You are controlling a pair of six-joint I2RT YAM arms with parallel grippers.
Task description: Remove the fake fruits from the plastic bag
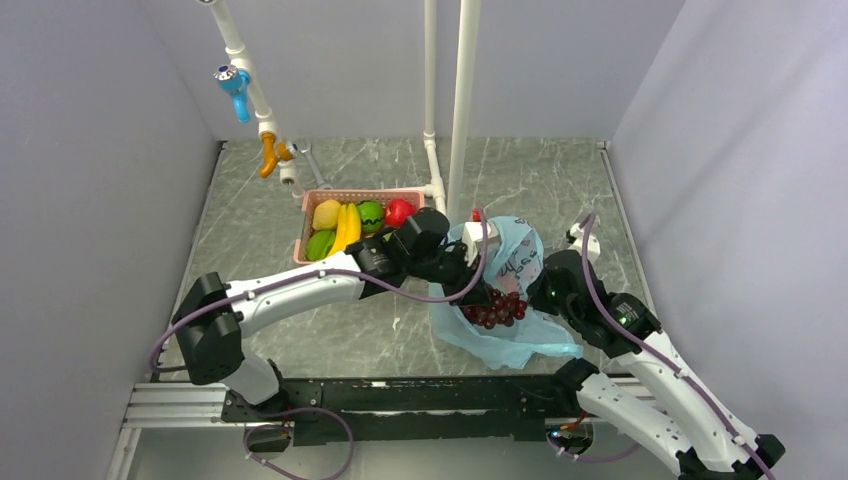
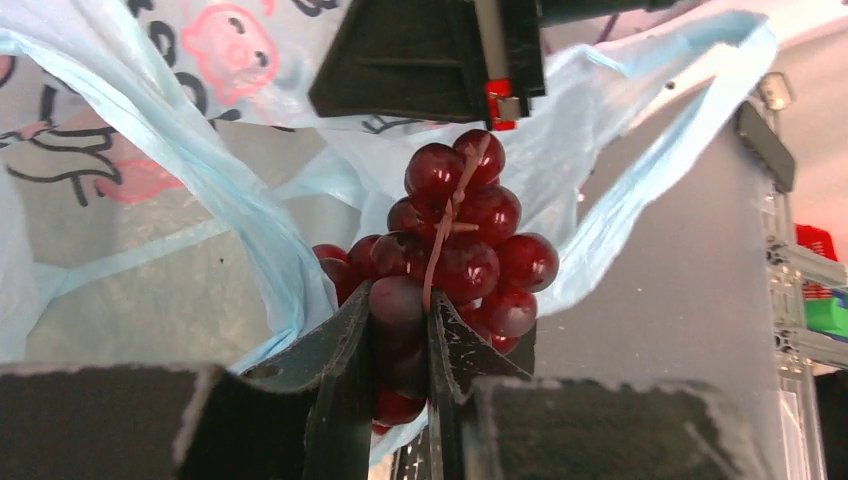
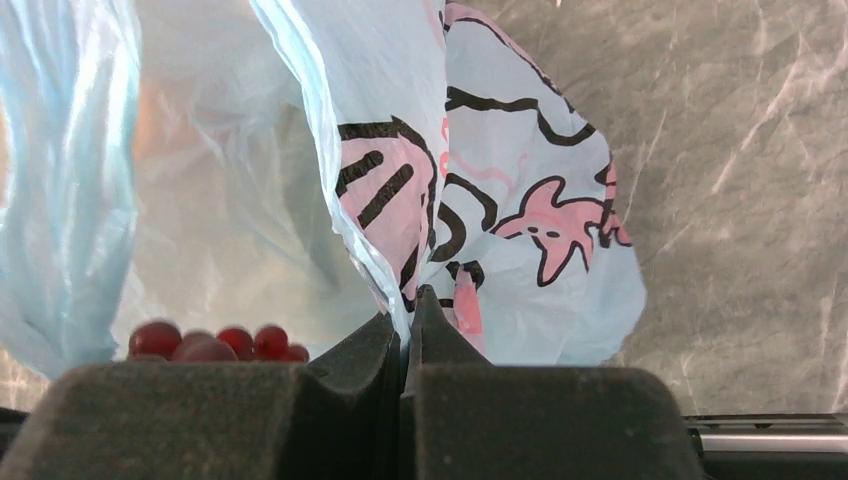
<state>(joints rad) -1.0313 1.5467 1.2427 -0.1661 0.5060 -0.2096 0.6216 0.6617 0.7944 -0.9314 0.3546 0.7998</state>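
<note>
In left pincer [image 2: 400,310], red grapes [image 2: 465,235]

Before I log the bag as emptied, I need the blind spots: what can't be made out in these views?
- Top view: the left gripper and its arm cover the mouth of the bag, hiding any fruit left inside.
- Left wrist view: the lowest grapes sit behind the fingers.
- Right wrist view: the right gripper hides all but the grapes' tops.
- Top view: the arm covers the near right corner of the basket.
</note>
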